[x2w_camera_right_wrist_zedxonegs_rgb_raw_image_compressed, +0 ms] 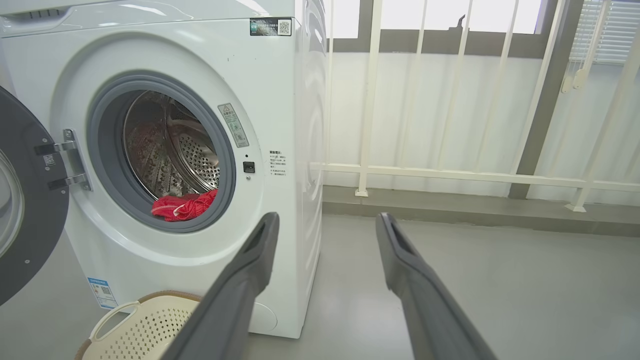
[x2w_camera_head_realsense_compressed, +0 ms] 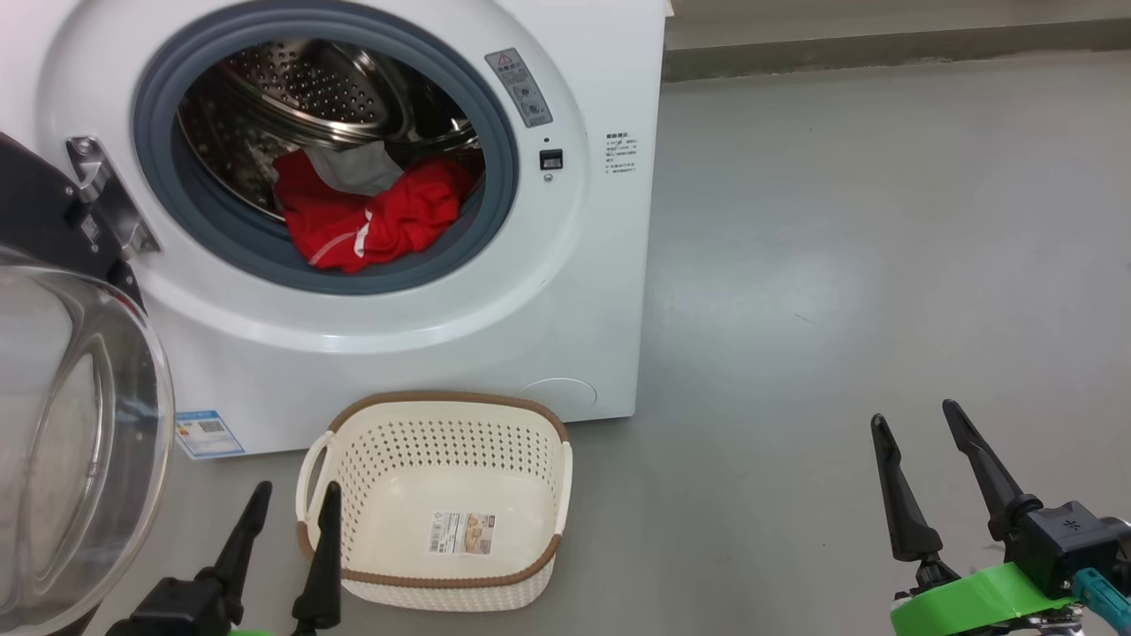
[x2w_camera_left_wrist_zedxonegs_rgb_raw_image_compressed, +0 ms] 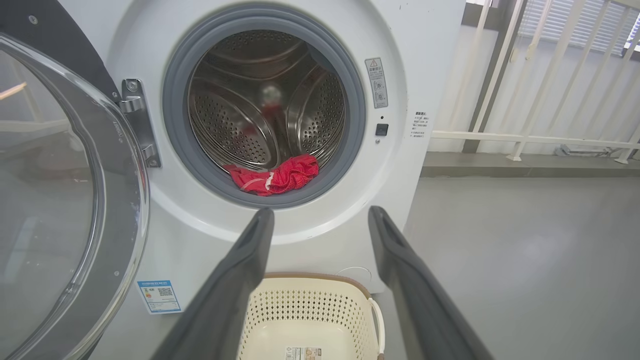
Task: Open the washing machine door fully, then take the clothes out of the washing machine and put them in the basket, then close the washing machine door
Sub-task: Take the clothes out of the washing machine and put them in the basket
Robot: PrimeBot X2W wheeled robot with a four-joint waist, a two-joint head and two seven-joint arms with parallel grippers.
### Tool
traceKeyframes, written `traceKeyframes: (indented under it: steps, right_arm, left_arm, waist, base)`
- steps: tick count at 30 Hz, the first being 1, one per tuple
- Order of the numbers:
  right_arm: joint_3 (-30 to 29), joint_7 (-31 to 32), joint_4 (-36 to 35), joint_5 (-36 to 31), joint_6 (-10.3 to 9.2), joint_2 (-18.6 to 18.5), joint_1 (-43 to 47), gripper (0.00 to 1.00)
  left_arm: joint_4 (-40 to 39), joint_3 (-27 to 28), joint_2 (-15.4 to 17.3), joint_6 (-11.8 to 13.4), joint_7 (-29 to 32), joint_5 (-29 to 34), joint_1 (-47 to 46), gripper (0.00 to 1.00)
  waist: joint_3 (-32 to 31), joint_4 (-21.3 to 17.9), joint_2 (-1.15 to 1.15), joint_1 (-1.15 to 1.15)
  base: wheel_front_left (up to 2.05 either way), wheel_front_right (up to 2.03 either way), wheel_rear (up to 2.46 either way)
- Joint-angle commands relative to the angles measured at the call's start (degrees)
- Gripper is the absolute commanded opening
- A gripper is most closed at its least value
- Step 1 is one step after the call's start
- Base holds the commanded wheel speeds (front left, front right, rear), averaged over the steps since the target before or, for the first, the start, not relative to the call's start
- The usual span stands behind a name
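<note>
While beyond left pincer [x2w_camera_head_realsense_compressed: 298,486], clothes [x2w_camera_head_realsense_compressed: 371,221] inside.

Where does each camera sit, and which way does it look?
Head view: on the head, looking down at the washing machine and basket; left pincer and right pincer at the bottom.
Left wrist view: on the left wrist, facing the drum between its own fingers.
Right wrist view: on the right wrist, facing the washing machine's corner and a railing, own fingers below.
Shared: all show the clothes.

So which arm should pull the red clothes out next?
Left, probably: the left gripper is open beside the basket, facing the clothes; the right gripper sits off to the washing machine's side.
</note>
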Motion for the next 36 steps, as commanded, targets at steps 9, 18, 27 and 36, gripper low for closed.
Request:
traceKeyframes:
  steps: [9,18,27,36]
  right_arm:
    - [1.72,-0.37,-1.35,-0.26,0.28,-0.23,-1.05,1.0]
    - [1.88,-0.37,-0.82,-0.21,0.28,-0.39,-1.13,1.0]
    - [2.05,-0.37,-0.7,-0.07,0.28,-0.65,-1.09,1.0]
    - [2.51,-0.37,-0.62,0.34,0.28,-0.79,-0.92,1.0]
  left_arm:
    - [-2.11,1.77,1.45,0.87,-0.27,0.41,-0.97,1.0]
    - [-2.78,1.75,1.18,0.93,-0.14,-0.77,-1.05,1.0]
    - [-3.26,1.52,1.22,2.0,0.04,-0.68,-0.91,1.0]
    - [-3.59,1.03,1.32,2.57,0.29,-0.8,-0.95,1.0]
  waist:
    - [0.34,0.12,0.0,0.0]
    - [0.6,0.29,0.0,0.0]
    - [0.46,0.65,0.0,0.0]
    - [0.41,0.91,0.0,0.0]
  base:
    - [1.41,-1.41,0.0]
    - [1.67,-1.67,0.0]
    - [0.47,-0.47,0.0]
    - [0.0,0.0,0.0]
